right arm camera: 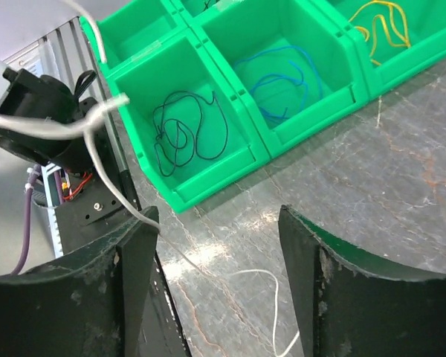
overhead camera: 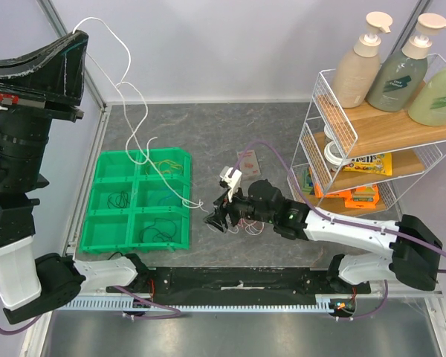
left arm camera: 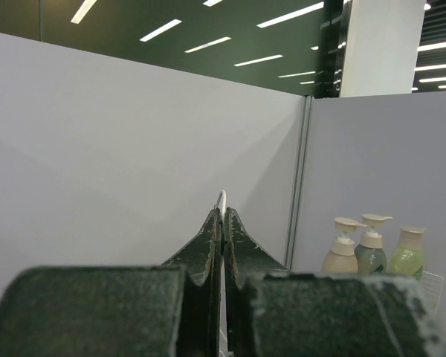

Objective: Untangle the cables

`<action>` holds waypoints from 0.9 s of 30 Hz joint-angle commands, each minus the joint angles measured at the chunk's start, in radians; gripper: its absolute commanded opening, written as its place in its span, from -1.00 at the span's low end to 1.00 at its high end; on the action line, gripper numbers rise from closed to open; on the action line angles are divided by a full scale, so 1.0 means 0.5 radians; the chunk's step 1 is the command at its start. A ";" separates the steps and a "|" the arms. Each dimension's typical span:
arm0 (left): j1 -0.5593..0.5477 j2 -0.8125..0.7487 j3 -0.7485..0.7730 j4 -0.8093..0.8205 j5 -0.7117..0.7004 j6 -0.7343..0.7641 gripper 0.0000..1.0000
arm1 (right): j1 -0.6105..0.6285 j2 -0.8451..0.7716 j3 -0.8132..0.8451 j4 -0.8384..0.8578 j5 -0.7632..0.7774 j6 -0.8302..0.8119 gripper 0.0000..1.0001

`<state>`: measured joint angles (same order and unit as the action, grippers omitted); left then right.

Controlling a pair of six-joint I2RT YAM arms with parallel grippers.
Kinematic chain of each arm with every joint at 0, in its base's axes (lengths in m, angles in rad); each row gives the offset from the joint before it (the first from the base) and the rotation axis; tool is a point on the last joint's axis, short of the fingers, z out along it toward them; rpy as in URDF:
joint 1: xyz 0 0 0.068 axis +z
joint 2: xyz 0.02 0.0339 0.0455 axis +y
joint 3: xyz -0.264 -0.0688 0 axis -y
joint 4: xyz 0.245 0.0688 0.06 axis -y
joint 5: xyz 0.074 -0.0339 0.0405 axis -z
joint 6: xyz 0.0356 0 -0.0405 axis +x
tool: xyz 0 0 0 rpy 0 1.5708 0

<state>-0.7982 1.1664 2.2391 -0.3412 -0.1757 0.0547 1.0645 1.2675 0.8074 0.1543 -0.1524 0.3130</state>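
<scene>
Cable (left arm camera: pixel 222 195) mostly in plain view, hanging from clamped L gripper (left arm camera: pixel 222 214).

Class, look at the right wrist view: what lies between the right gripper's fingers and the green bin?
Grey tabletop, crossed by a thin stretch of the white cable; the right wrist view shows it.

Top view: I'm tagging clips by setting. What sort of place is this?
Probably a robot test cell in a lab or office: grey partition walls box in the table, strip lights run overhead, and a green bin and rack of pump bottles look staged.
</scene>
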 commanded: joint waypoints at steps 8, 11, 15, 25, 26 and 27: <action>-0.002 -0.023 -0.017 0.050 0.014 -0.060 -0.96 | 0.025 0.119 -0.384 1.102 -0.045 0.310 -0.39; -0.002 -0.032 -0.030 0.053 0.020 -0.063 -0.96 | 0.025 0.125 -0.431 1.302 -0.088 0.371 -1.00; -0.002 -0.047 -0.057 0.078 0.008 -0.067 -0.97 | 0.022 0.140 -0.357 1.183 -0.042 0.344 -1.00; -0.008 -0.035 -0.014 0.075 0.014 -0.039 -0.96 | 0.025 0.153 -0.758 0.827 0.474 0.466 -1.00; -0.002 -0.035 -0.011 0.072 0.014 -0.039 -0.96 | 0.022 0.119 -0.804 0.836 0.410 0.451 -1.00; -0.002 -0.038 -0.011 0.066 0.020 -0.039 -0.96 | 0.025 0.076 -0.811 0.833 0.324 0.433 -1.00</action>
<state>-0.7982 1.1481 2.2131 -0.3370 -0.1764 0.0536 1.0740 1.3350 0.4679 0.6071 -0.0017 0.5110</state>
